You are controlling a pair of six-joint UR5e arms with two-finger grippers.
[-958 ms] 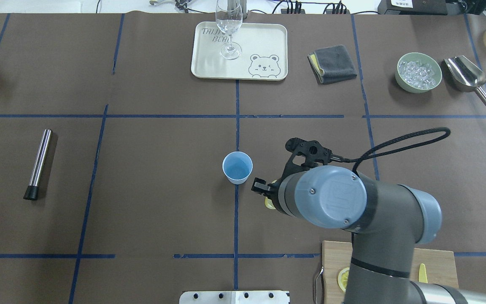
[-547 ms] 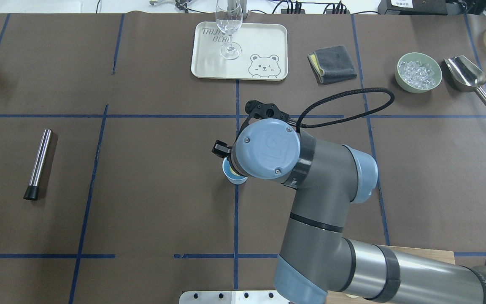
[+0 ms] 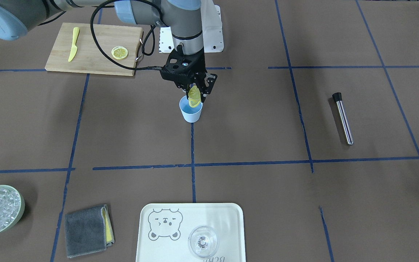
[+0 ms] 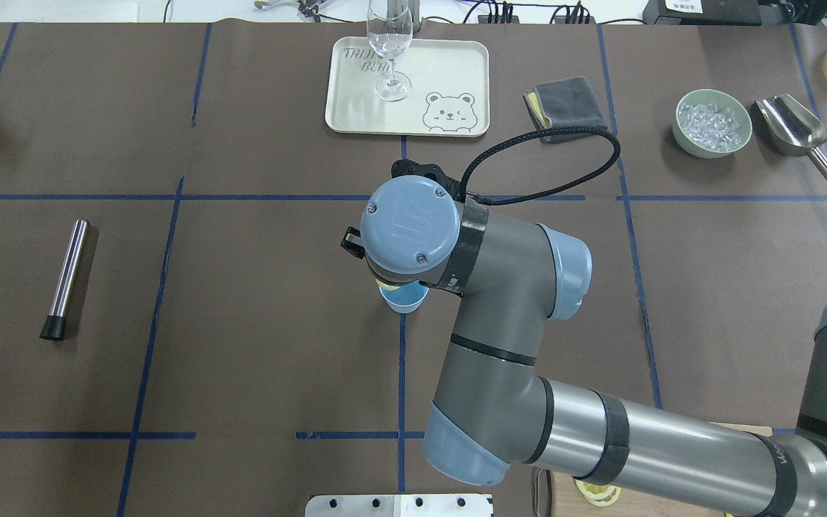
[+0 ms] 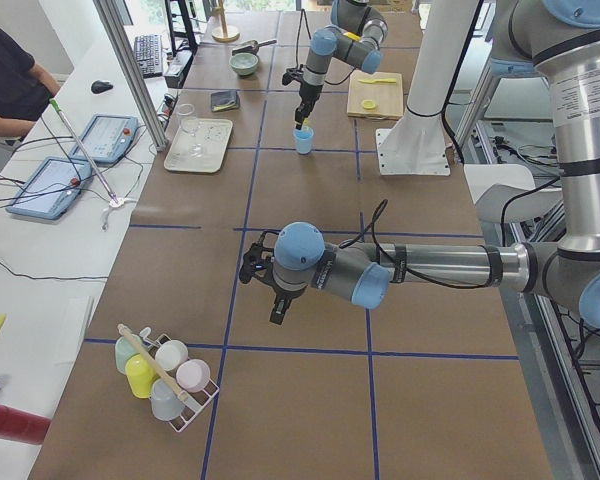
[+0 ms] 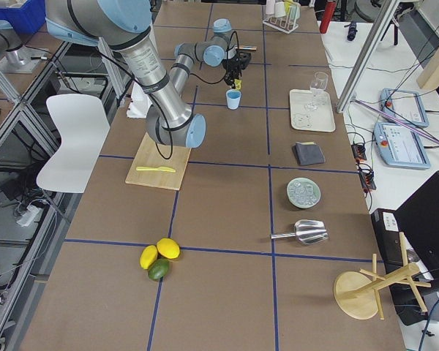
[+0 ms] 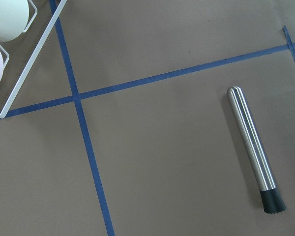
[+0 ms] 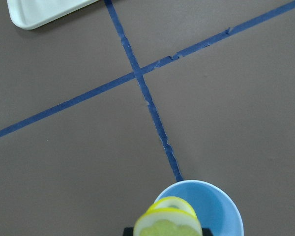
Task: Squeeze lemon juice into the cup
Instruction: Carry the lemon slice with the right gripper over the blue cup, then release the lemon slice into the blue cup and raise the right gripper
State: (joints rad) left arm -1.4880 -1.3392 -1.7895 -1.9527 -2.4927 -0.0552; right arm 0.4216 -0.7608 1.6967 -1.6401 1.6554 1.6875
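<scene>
The light-blue cup [image 3: 190, 112] stands at the table's middle, on a blue tape line. My right gripper [image 3: 196, 93] hangs just above the cup's rim and is part open around a lemon slice [image 3: 195, 96], held on edge over the cup's mouth. The right wrist view shows the slice [image 8: 169, 222] above the cup [image 8: 216, 206]. In the overhead view the wrist hides most of the cup [image 4: 406, 299]. My left gripper [image 5: 277, 308] hovers above the table far to the left; it is open.
A second lemon slice [image 3: 119, 52] and a yellow knife [image 3: 72, 49] lie on the cutting board [image 3: 86, 63]. A steel muddler [image 4: 65, 276] lies at the left. A tray [image 4: 456, 72] with a glass [image 4: 390, 43], a grey cloth [image 4: 564, 108], an ice bowl [image 4: 713, 122] and a scoop [image 4: 794, 129] are at the back.
My right arm has carried the lemon slice left and forward, from the cup's right side to just over its mouth. The cup has not moved.
</scene>
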